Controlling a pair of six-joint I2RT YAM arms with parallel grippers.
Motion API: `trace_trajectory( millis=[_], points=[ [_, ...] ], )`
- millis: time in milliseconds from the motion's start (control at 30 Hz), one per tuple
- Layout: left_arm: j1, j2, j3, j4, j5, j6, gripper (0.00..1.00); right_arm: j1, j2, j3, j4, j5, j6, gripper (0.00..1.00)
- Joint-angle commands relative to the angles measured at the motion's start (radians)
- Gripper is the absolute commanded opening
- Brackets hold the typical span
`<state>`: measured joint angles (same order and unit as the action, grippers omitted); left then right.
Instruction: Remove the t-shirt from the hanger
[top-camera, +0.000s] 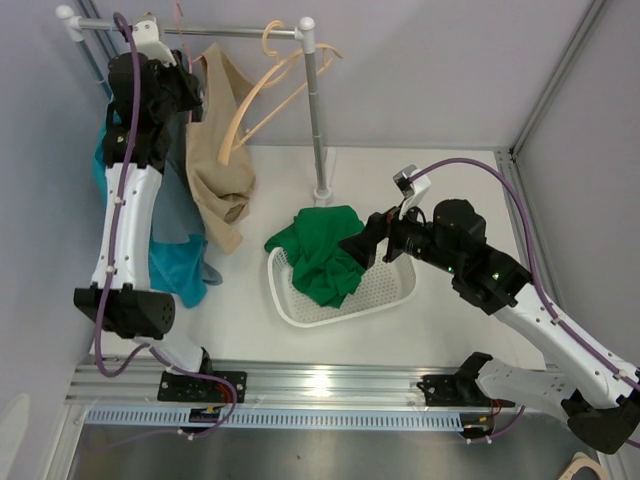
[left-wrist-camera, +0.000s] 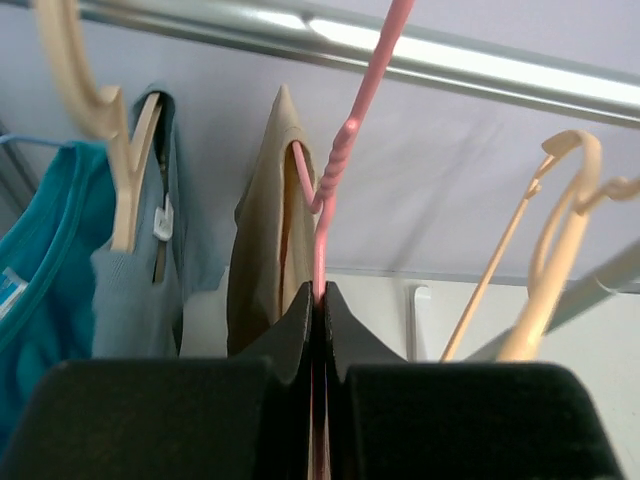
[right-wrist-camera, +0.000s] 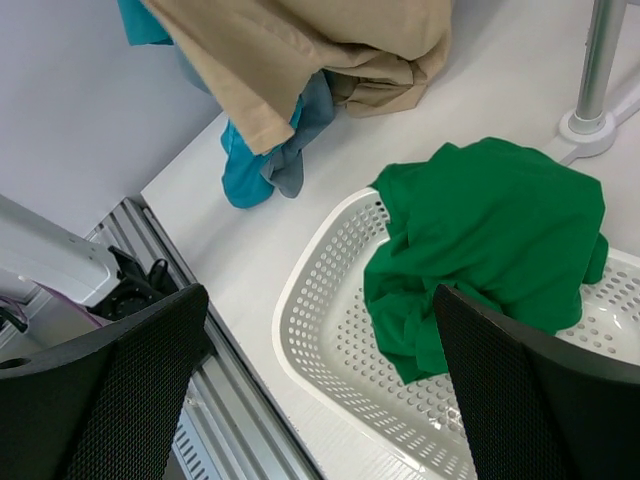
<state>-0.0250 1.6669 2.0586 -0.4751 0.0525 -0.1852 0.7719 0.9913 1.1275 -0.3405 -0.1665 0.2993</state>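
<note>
- The left end effector (left-wrist-camera: 318, 295) is up by the rail (left-wrist-camera: 480, 65), its fingers pressed together on the thin shaft of the pink hanger (left-wrist-camera: 340, 150), whose hook reaches up towards the rail.
- The tan t-shirt (left-wrist-camera: 262, 250) is on that pink hanger: one pink arm runs into its neck opening, and the cloth hangs down in a bunched fold just beside the left arm.
- A blue-grey garment (left-wrist-camera: 135, 290) hangs on a cream hanger next to it, with a teal garment (top-camera: 175, 265) on the far side of that, drooping to the worktop (top-camera: 240, 320).
- A bare cream hanger sits further along the rail, tilted at an odd angle.
- The right end effector (right-wrist-camera: 318, 300) hovers over the white basket (top-camera: 283, 303), fingers spread wide with nothing between them.
- A green garment (top-camera: 325, 255) lies crumpled in the basket, spilling over its far rim.
</note>
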Motion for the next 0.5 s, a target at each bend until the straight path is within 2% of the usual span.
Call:
trace_trajectory(
  millis=[0, 67, 133, 167, 267, 333, 367, 433, 467],
  points=[
    [0.000, -0.177, -0.086, 0.128, -0.028, -0.039, 0.01, -0.002, 0.001, 0.009, 0.040, -0.019, 0.017, 1.00],
    [0.000, -0.197, -0.116, 0.053, -0.042, -0.059, 0.01, -0.002, 0.003, 0.005, 0.047, -0.033, 0.024, 1.00],
    [-0.003, -0.266, -0.175, 0.069, -0.048, -0.083, 0.01, 0.004, 0.004, 0.002, 0.060, -0.041, 0.029, 1.00],
    [-0.004, -0.298, -0.290, 0.120, -0.048, -0.094, 0.01, 0.004, 0.007, -0.001, 0.066, -0.047, 0.034, 0.99],
    [-0.033, -0.396, -0.401, 0.147, -0.097, -0.115, 0.01, 0.012, 0.012, -0.002, 0.077, -0.059, 0.046, 0.99],
    [-0.068, -0.427, -0.411, 0.095, -0.179, -0.108, 0.01, 0.045, 0.026, 0.015, 0.078, -0.093, 0.035, 0.99],
    [-0.111, -0.467, -0.443, 0.063, -0.285, -0.106, 0.01, 0.068, 0.038, 0.031, 0.071, -0.102, 0.008, 0.99],
    [-0.159, -0.522, -0.477, 0.052, -0.382, -0.102, 0.01, 0.125, 0.087, 0.092, 0.043, -0.090, -0.018, 0.99],
    [-0.211, -0.577, -0.529, 0.044, -0.504, -0.112, 0.01, 0.177, 0.107, 0.110, 0.041, -0.091, -0.029, 1.00]
  ],
)
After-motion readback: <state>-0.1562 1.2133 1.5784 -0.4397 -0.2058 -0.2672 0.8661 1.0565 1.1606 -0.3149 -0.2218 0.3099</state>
